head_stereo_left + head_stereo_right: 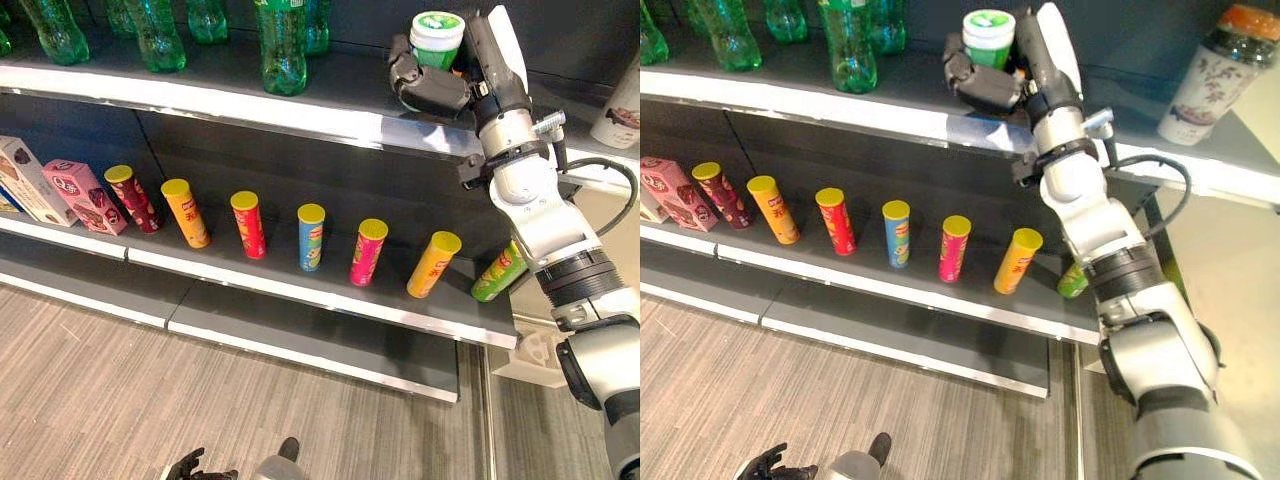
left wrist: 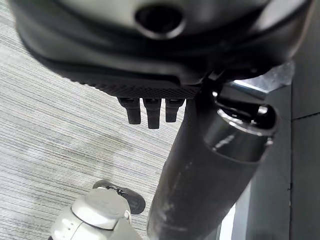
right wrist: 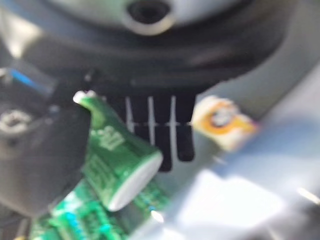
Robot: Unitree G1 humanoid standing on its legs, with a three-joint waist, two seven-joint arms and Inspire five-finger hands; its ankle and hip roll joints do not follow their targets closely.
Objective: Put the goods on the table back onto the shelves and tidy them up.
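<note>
Head views first: at one o'clock your right hand (image 1: pixel 432 88) has its fingers curled around the green tub (image 1: pixel 436 38), white lid up, over the top shelf (image 1: pixel 330 112) beside the green bottles (image 1: pixel 282 45), likely so it sets down upright. Chip cans (image 1: pixel 312 237) line the middle shelf (image 1: pixel 890 290). Left wrist view: your left hand (image 2: pixel 150 110) hangs relaxed above the floor, holding nothing. Right wrist view: the tub sits pinched between thumb and fingers.
</note>
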